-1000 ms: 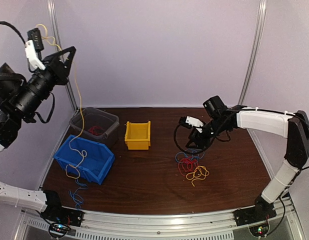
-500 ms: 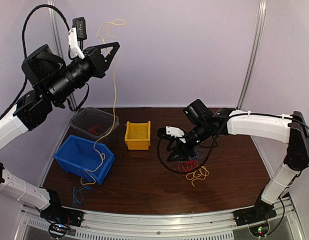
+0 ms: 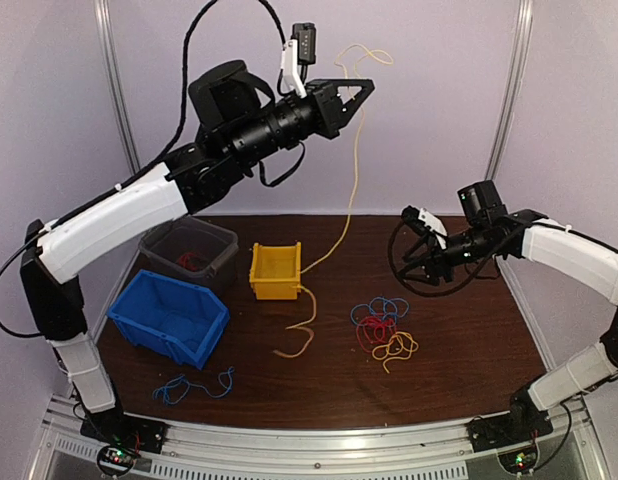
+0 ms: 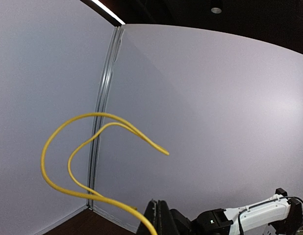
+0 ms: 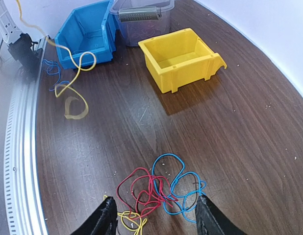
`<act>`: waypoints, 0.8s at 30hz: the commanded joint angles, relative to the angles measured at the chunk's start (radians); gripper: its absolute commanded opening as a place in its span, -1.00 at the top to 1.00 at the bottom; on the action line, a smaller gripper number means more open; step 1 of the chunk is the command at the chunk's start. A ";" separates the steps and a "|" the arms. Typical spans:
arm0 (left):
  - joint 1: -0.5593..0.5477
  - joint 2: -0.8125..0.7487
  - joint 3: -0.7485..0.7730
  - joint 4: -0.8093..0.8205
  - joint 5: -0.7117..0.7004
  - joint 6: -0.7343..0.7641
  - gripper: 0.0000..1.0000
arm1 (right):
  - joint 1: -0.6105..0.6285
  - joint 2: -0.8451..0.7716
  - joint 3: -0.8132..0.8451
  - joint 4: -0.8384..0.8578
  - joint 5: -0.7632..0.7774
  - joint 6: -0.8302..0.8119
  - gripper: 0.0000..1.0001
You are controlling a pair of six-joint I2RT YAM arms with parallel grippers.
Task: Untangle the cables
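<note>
My left gripper (image 3: pixel 355 92) is raised high over the middle of the table. It is shut on a long yellow cable (image 3: pixel 352 180) that hangs down, its lower end curled on the wood in front of the yellow bin. In the left wrist view the cable (image 4: pixel 58 183) loops past the closed fingers (image 4: pixel 160 215). A tangle of red (image 5: pixel 146 191), blue (image 5: pixel 183 183) and yellow-orange (image 5: pixel 129 220) cables lies on the table (image 3: pixel 384 330). My right gripper (image 3: pixel 407 262) is open and empty above and just behind it, the tangle between its fingertips (image 5: pixel 106 219) in the wrist view.
A yellow bin (image 3: pixel 276 270), a clear grey bin (image 3: pixel 189 250) holding red wire and a blue bin (image 3: pixel 169 315) stand at the left. A loose blue cable (image 3: pixel 194 385) lies near the front left edge. White walls close in the back and sides.
My left arm has swung right and forward, dragging the yellow cable out of the blue bin towards the table's middle. My right gripper has lifted off the tangle and drawn back to the right.
</note>
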 commanded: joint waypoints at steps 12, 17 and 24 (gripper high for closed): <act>-0.024 0.130 0.009 0.117 0.072 -0.016 1.00 | -0.008 -0.070 -0.059 0.032 -0.054 0.015 -0.14; -0.025 0.046 -0.199 0.171 0.001 0.019 1.00 | -0.033 -0.105 -0.100 0.029 -0.046 0.001 -0.15; -0.021 0.013 -0.230 0.106 -0.089 0.140 1.00 | -0.037 -0.102 -0.137 0.044 -0.054 0.010 -0.15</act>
